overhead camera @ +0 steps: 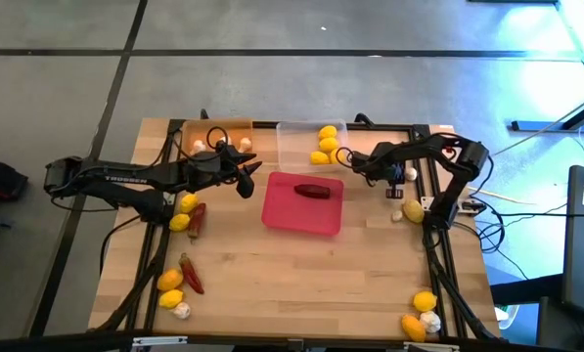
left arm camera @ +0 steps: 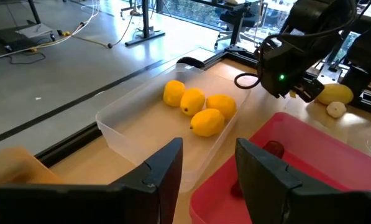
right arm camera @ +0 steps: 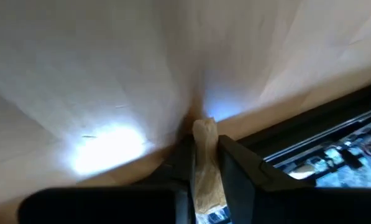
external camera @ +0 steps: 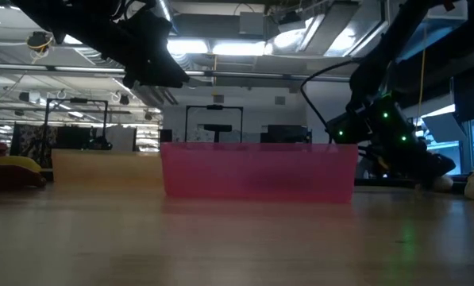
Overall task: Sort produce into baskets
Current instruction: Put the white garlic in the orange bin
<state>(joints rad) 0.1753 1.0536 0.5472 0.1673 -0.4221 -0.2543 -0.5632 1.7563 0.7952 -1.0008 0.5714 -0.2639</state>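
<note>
Hovering released at the shallow pink-red plastic tray's [overhead camera: 303, 217] nine o'clock edge, the left gripper [left arm camera: 205, 180] faces four yellow lemons [left arm camera: 199, 107]; the right gripper [right arm camera: 204, 163] pinches a pale garlic-like bulb [right arm camera: 205, 134] at three o'clock.

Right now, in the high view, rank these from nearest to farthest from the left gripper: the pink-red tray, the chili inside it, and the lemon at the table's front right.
From the left gripper:
1. Pink-red tray, just right of it.
2. Chili, inside that tray, farther right.
3. Lemon, far off at the front right corner.
</note>
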